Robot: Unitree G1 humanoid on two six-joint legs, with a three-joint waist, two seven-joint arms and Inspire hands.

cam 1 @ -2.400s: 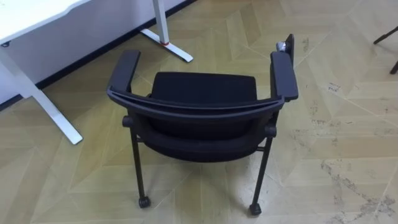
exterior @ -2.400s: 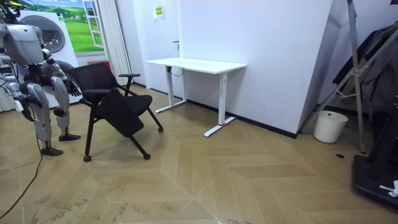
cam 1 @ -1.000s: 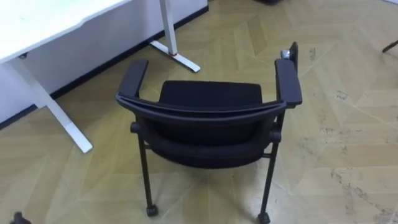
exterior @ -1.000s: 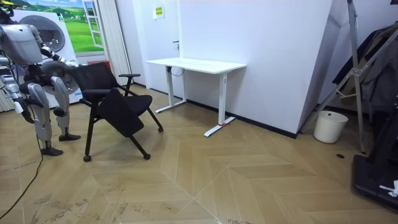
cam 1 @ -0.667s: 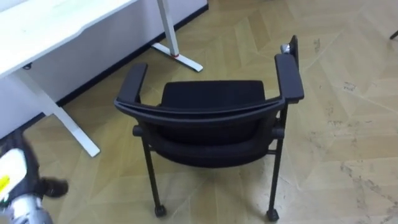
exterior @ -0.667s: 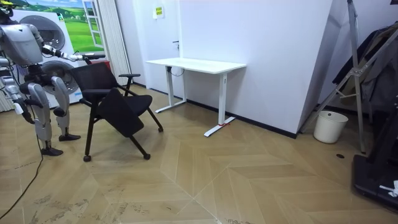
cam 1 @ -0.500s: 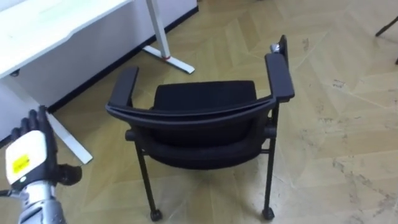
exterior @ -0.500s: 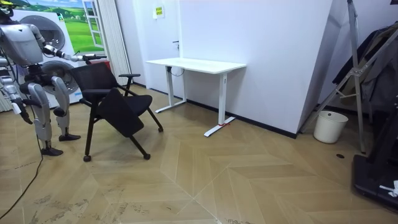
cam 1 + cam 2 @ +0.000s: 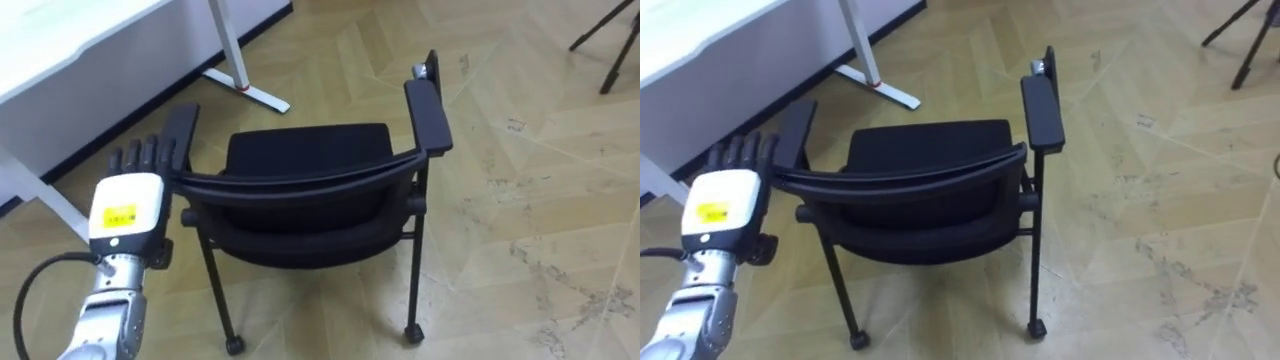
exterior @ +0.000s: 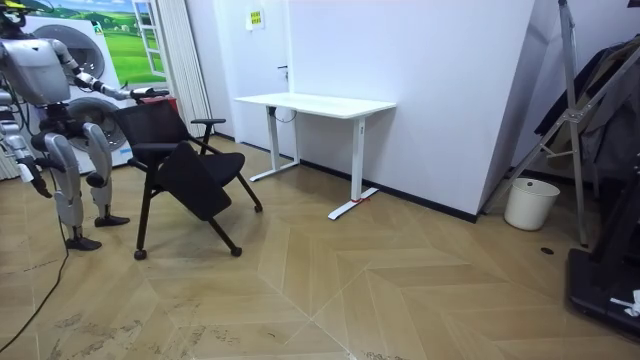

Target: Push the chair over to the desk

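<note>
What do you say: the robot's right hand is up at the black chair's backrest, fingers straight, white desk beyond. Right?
No: the left eye view shows the left hand, its arm from the lower left, up at the black chair's backrest, fingers straight, white desk beyond.

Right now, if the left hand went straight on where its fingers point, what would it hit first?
Likely the left armrest of the chair, by its backrest; the left hand, fingers straight, looks just short; depth unclear.

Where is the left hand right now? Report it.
In the left eye view the left hand is up at the lower left, fingers straight, at the left end of the chair backrest, with the white desk beyond it.
</note>
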